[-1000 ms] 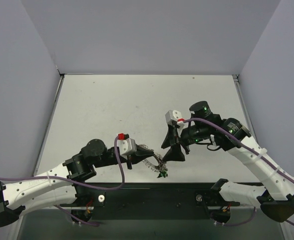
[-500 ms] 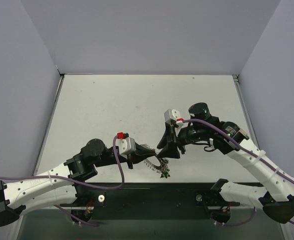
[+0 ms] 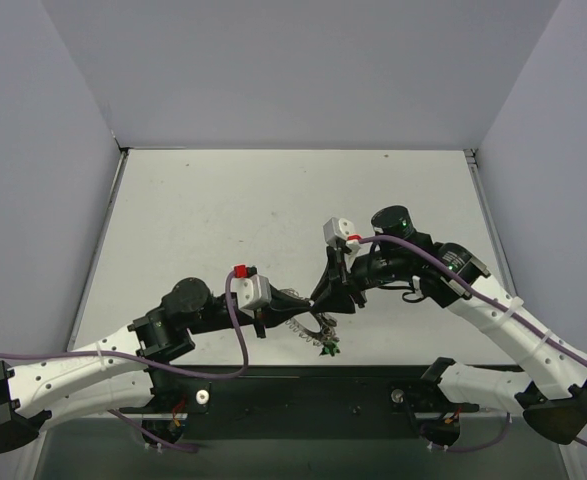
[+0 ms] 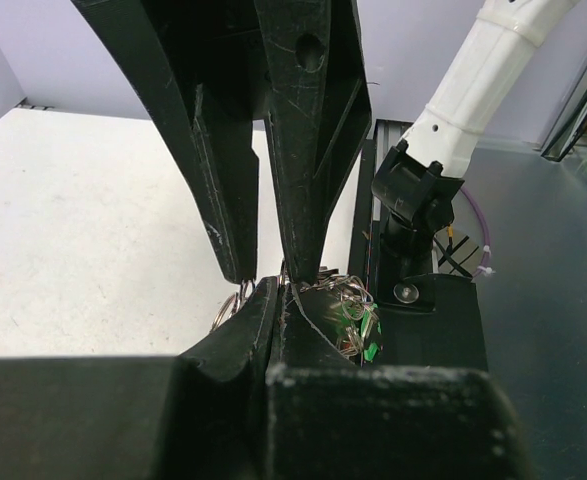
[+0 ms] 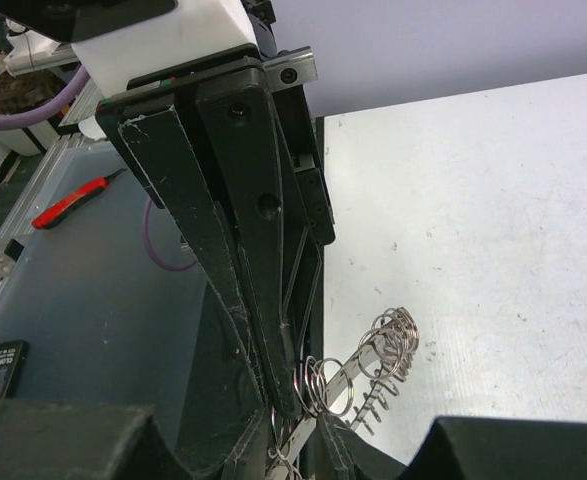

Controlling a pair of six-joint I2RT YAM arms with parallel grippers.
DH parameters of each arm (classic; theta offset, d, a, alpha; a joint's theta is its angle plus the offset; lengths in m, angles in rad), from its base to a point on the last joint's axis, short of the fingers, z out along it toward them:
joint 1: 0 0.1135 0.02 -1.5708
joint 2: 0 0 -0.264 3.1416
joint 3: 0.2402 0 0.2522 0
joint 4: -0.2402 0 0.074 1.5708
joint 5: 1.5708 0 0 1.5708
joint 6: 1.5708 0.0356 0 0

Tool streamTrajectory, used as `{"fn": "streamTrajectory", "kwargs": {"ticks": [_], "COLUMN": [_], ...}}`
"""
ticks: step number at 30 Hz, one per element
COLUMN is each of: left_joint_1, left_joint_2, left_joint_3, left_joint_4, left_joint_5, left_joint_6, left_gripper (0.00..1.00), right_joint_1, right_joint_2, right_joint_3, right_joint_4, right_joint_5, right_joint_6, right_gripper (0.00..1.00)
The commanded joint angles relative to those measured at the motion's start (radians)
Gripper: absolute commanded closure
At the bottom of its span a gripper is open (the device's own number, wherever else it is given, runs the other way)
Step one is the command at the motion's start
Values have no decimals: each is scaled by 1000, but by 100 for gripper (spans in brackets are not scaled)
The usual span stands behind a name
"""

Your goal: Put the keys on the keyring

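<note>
Up above the table (image 3: 223, 215), left gripper (image 3: 291, 322) is clamped on the keyring (image 3: 303, 328), keys (image 3: 325, 346) bunched beside. Right gripper (image 3: 325, 308) is narrowly parted close by, hold undetermined. Bare tabletop beyond.

Robotics lab cell: white table (image 3: 223, 220) between plain grey walls (image 3: 303, 70), two bench-mounted arms (image 3: 83, 372).

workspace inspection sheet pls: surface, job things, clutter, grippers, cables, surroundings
surface: white table, faint specks
job's things: keyring and keys bunched above the table, between the grippers
clutter: nothing seen
grippers: left gripper shut on keyring; right gripper with jaws slightly apart at the keyring
cables: purple cable along each arm, apart from the keyring
surroundings: grey walls; red-handled tool off the table
</note>
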Motion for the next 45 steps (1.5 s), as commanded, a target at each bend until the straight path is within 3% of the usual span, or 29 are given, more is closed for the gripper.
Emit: {"fn": "streamTrajectory", "kwargs": {"ticks": [1, 11, 13, 21, 23, 25, 27, 28, 38, 45], "left_joint_1": [-3, -3, -3, -3, -4, -4, -5, -3, -3, -3], "left_joint_2": [-16, -22, -21, -21, -19, -22, -22, -22, 119, 197], "left_joint_3": [12, 12, 13, 33, 67, 92, 131, 145, 435, 515], "left_joint_4": [104, 105, 105, 52, 4, -74, -158, -190, -672, -728], "left_joint_5": [1, -1, 1, -8, -17, -33, -51, -62, 7, 38], "left_joint_6": [-7, -7, -9, -10, -6, -4, 0, 3, 37, 34], "left_gripper": [100, 100, 100, 100, 79, 66, 43, 38, 38, 43], "right_joint_1": [9, 9, 8, 8, 8, 8, 8, 9, 32, 43], "right_joint_2": [-7, -10, -8, 21, 33, 47, 62, 68, 139, 203], "right_joint_3": [-9, -26, -24, 29, 63, 92, 112, 129, 223, 238], "right_joint_4": [22, 11, 11, -55, -104, -128, -173, -200, -369, -406], "right_joint_5": [-26, -17, -17, 32, 54, 67, 74, 83, 97, 162], "right_joint_6": [-9, -9, -7, -19, -38, -49, -67, -72, -167, -145], "right_gripper": [76, 90, 100, 100, 100, 100, 100, 100, 100, 100]}}
